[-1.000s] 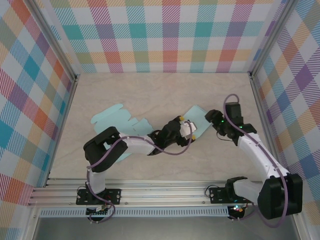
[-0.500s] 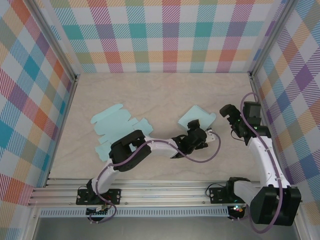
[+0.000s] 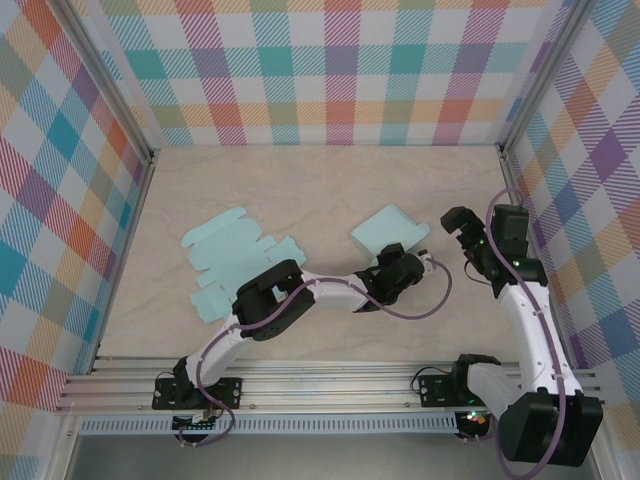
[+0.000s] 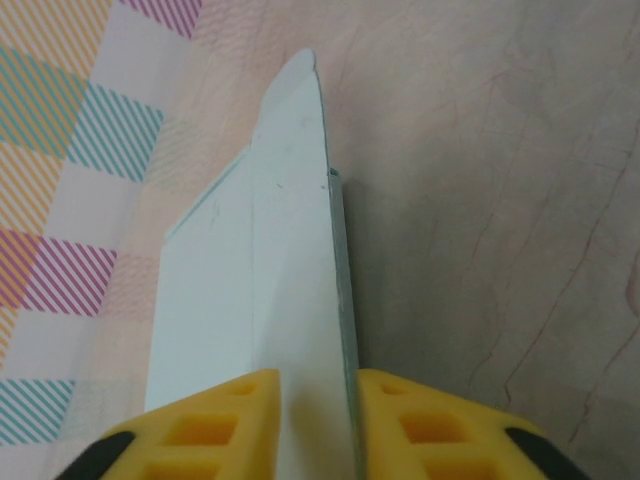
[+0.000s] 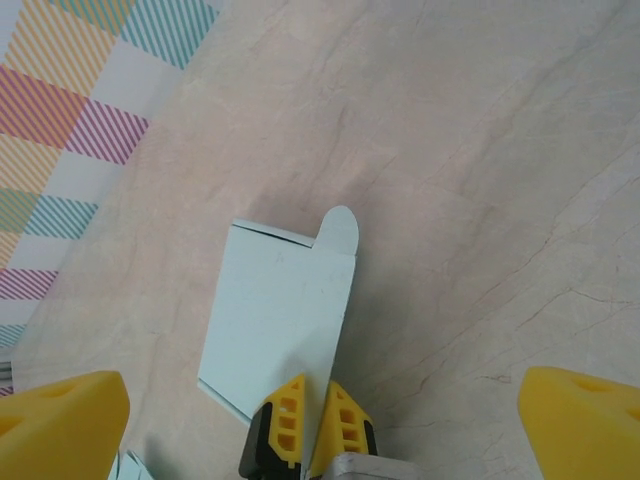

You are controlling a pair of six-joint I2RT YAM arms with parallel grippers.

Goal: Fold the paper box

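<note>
The paper box (image 3: 385, 230) is a pale blue, partly folded piece lying right of the table's middle. My left gripper (image 3: 397, 256) reaches across from the left and is shut on the box's near edge. In the left wrist view its yellow fingers (image 4: 225, 420) pinch the thin panel of the box (image 4: 250, 270), which ends in a rounded tab. My right gripper (image 3: 458, 232) hangs just to the right of the box, apart from it and open. In the right wrist view its wide-set fingers (image 5: 70, 415) frame the box (image 5: 275, 305) and the left gripper (image 5: 305, 425) clamped on it.
A flat, unfolded pale blue blank (image 3: 235, 250) lies on the table's left side. Plaid walls (image 3: 320, 70) close in the back and both sides, with a metal rail (image 3: 320, 385) along the front. Bare tabletop (image 3: 300, 180) lies behind the box.
My left gripper has slid right and closed on the box's edge, and the box is still in about the same place. My right gripper has backed away to the right and opened wide.
</note>
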